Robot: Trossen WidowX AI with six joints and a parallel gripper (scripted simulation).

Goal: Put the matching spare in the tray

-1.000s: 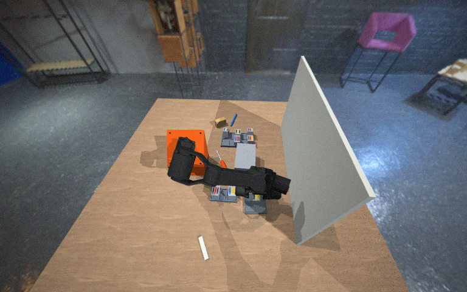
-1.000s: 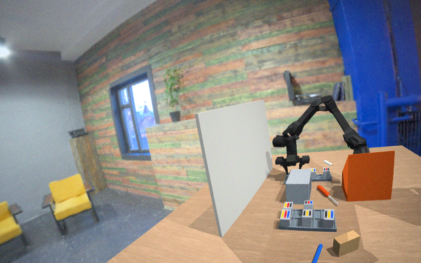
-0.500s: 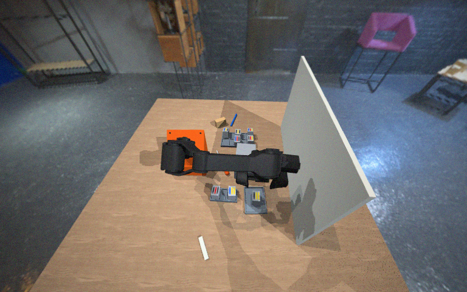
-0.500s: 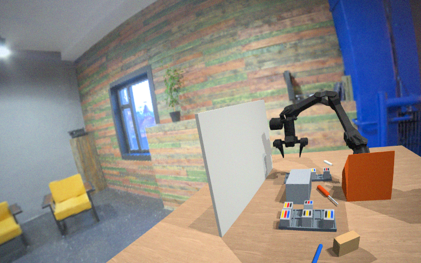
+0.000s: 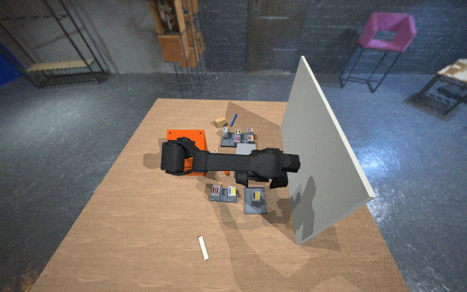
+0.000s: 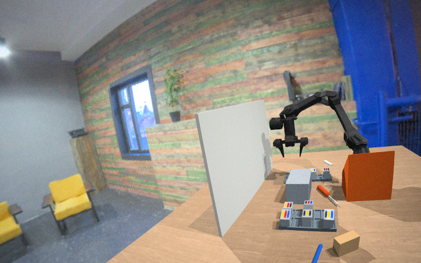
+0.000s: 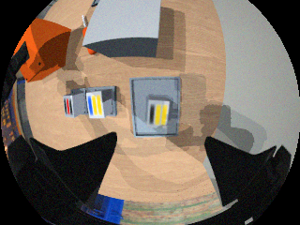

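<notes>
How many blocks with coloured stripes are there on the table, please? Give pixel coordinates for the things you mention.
8. Five blocks (image 5: 225, 131) (image 5: 237, 132) (image 5: 250, 131) (image 5: 236, 138) (image 5: 250, 138) (image 6: 288, 205) (image 6: 308, 203) (image 6: 285, 214) (image 6: 307, 213) (image 6: 329, 214) in the large rack (image 5: 227, 141) (image 6: 319, 229), two (image 5: 215, 190) (image 5: 231, 191) (image 6: 313, 171) (image 6: 326, 170) (image 7: 68, 105) (image 7: 96, 104) in the small rack (image 5: 224, 199) (image 6: 324, 178) (image 7: 114, 94), one (image 5: 256, 196) (image 7: 158, 112) in the tray (image 5: 248, 206) (image 7: 141, 94). The arm (image 5: 227, 162) (image 6: 344, 119) may hide more.

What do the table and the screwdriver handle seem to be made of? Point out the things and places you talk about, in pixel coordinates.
The table (image 5: 165, 220) (image 6: 186, 238) looks like pale brown wood with a matt finish, since grain streaks run along it, though a printed laminate is possible. The screwdriver handle (image 5: 226, 173) (image 6: 323, 190) is probably hard plastic: it is evenly orange-red and smooth, but painted wood cannot be excluded.
</notes>
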